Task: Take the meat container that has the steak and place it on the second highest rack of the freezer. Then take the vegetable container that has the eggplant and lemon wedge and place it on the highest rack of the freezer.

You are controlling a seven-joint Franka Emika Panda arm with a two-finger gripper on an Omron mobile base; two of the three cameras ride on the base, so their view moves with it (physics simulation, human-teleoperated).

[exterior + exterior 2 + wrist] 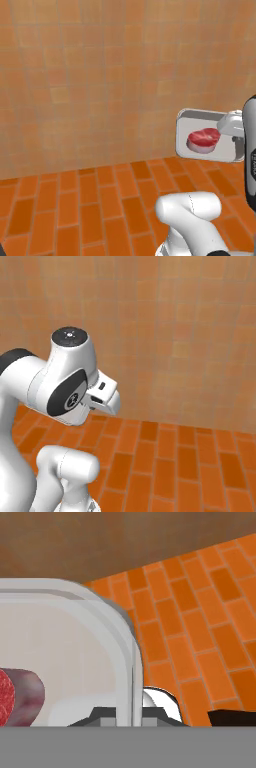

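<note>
Gripper pinches the rim of the meat container, steak inside, above the brick floor.

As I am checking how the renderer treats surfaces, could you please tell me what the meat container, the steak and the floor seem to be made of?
The meat container looks like smooth pale grey plastic or metal, with a rounded rim and soft sheen; which one is unclear. The steak looks like raw meat: matte red face, pinkish-white edge. The floor looks like orange brick or tile, with paler joint lines.
</note>
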